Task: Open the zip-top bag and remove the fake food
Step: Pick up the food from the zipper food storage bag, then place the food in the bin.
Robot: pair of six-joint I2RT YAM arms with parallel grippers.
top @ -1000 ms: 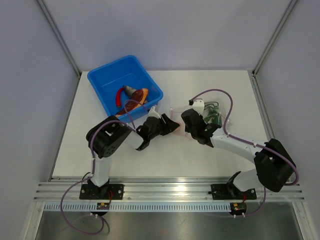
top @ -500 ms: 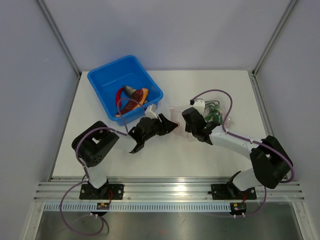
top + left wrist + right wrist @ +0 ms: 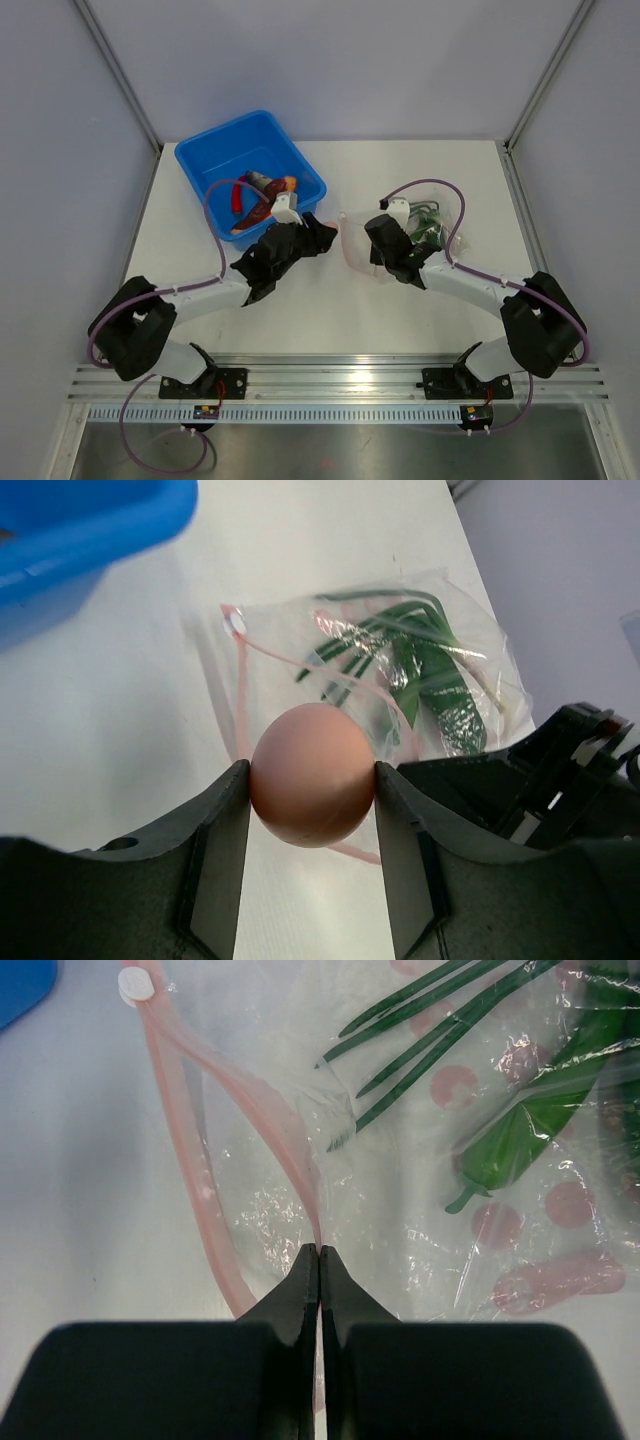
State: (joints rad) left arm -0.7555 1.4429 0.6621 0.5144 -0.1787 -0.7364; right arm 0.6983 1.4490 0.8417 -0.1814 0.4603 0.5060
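Left gripper (image 3: pixel 312 780) about half spread, clamped on a tan toy egg (image 3: pixel 310 750), one finger pressed to each side. Held just beside the near corner of the blue tub (image 3: pixel 240 125), a short way left of the bag's mouth.

Right gripper (image 3: pixel 318 1258) fully closed, fingertips pinching a fold of clear film on the zip-top bag (image 3: pixel 420 1210), right where the upper band of the pink zip strip (image 3: pixel 190 1160) runs in.

Bag flat on the white table (image 3: pixel 330 320), right of centre, just beyond the right wrist, mouth turned toward the left arm. Mouth parted: two pink bands joined at a white tab (image 3: pixel 133 985), then spread apart toward the fingertips. Film crinkled, glinting, printed with faint pink dots.

Inside, toward the end away from the mouth, green toy vegetables (image 3: pixel 520 1130): a pepper with a stem, a darker piece beside it and several thin stalks.

In the tub, well apart from the bag, a grey-brown fish (image 3: pixel 260 181), a red chili (image 3: pixel 236 196) and an orange piece (image 3: pixel 289 183), lying close together.
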